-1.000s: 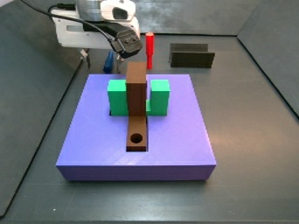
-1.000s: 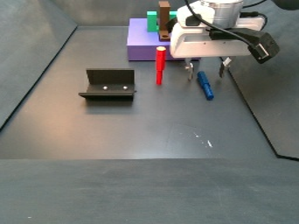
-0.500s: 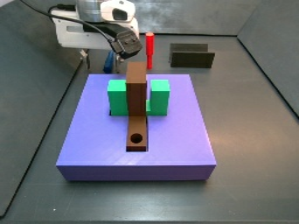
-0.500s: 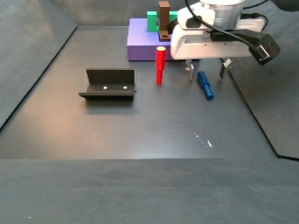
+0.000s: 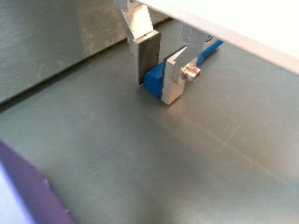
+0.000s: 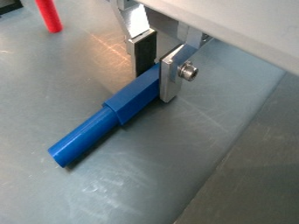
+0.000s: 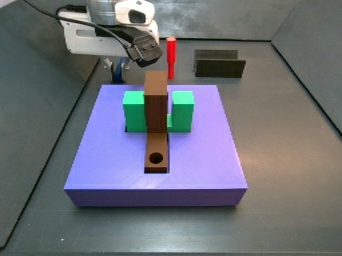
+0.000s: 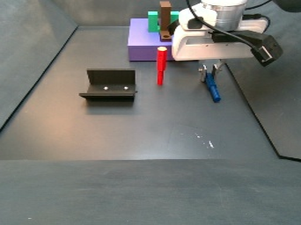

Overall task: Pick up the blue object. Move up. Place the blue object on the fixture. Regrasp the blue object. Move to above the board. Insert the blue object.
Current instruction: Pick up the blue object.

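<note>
The blue object [image 6: 100,131] lies flat on the grey floor, a slim peg with a squared end. My gripper [image 6: 158,74] stands over that squared end with both fingers pressed against its sides, shut on it; a wrist view shows the same grip [image 5: 158,79]. In a side view the gripper [image 8: 210,72] is beside the board [image 8: 141,39], and the blue object [image 8: 213,88] points out from under it. The fixture [image 8: 108,84] sits apart on the floor, dark with a recessed top. The board [image 7: 201,150] is a purple slab with a brown strip [image 7: 156,120] holding a round hole.
A red peg [image 8: 161,67] stands upright on the floor between the fixture and my gripper, also seen as the red peg [image 7: 173,52] behind the board. A green block [image 7: 134,110] straddles the brown strip. Dark walls enclose the floor.
The fingers stood wide apart on either side of the blue object before; now they have closed in onto it. The arm has stayed nearly in place, but the peg has shifted slightly.
</note>
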Motion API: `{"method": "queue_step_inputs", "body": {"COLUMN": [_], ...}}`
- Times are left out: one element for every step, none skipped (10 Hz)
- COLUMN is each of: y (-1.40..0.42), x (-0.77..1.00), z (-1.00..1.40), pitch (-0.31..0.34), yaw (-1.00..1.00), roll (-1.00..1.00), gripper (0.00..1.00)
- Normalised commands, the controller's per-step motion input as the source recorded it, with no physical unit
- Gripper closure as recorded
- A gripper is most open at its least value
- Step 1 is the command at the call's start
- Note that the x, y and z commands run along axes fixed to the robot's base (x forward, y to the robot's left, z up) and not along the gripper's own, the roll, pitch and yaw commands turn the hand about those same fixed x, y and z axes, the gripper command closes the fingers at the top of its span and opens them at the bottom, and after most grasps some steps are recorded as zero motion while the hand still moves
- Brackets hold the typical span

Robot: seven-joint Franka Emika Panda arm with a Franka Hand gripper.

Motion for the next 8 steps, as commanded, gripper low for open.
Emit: {"method": "queue_step_inputs", "body": {"y": [0.0,0.0,0.0,0.0,0.0,0.0,0.0,0.0], "x": [0.0,0.0,0.0,0.0,0.0,0.0,0.0,0.0], "z": [0.0,0.0,0.0,0.0,0.0,0.0,0.0,0.0], "pitch": [0.0,0.0,0.0,0.0,0.0,0.0,0.0,0.0], "yaw": [0.0,0.0,0.0,0.0,0.0,0.0,0.0,0.0], "roll": [0.0,0.0,0.0,0.0,0.0,0.0,0.0,0.0], "gripper": [1.0,1.0,1.0,1.0,1.0,1.0,1.0,1.0]}}
